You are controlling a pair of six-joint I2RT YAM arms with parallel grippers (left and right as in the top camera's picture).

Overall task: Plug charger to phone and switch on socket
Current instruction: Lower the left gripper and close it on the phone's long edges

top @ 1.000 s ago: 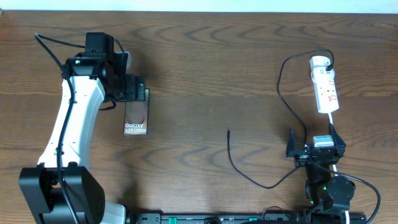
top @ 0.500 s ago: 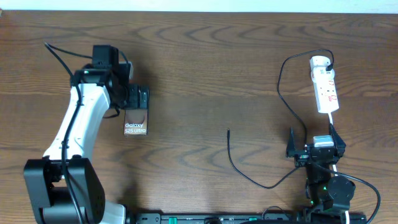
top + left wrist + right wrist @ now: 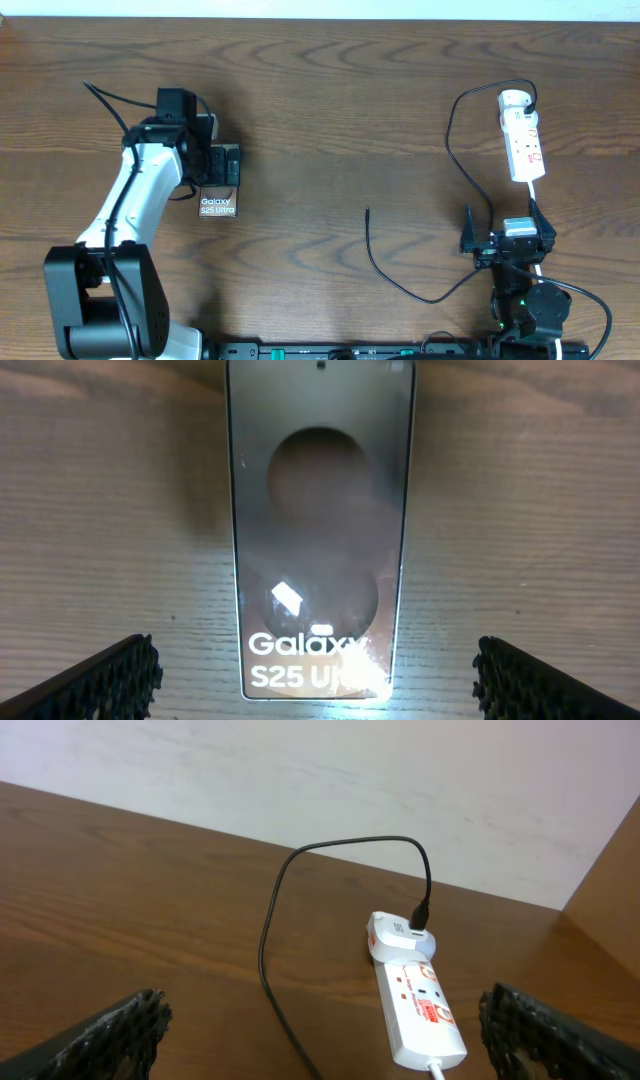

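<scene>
One charger point(image 3: 263, 945) end sits plugged into the socket point(image 3: 420, 1012).

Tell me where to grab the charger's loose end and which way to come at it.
Grip the charger on the short straight stretch just behind its plug tip, coming straight down from above. It lies flat on the table, with that stretch pointing at the far edge, so the grip should close across it, side to side.
</scene>
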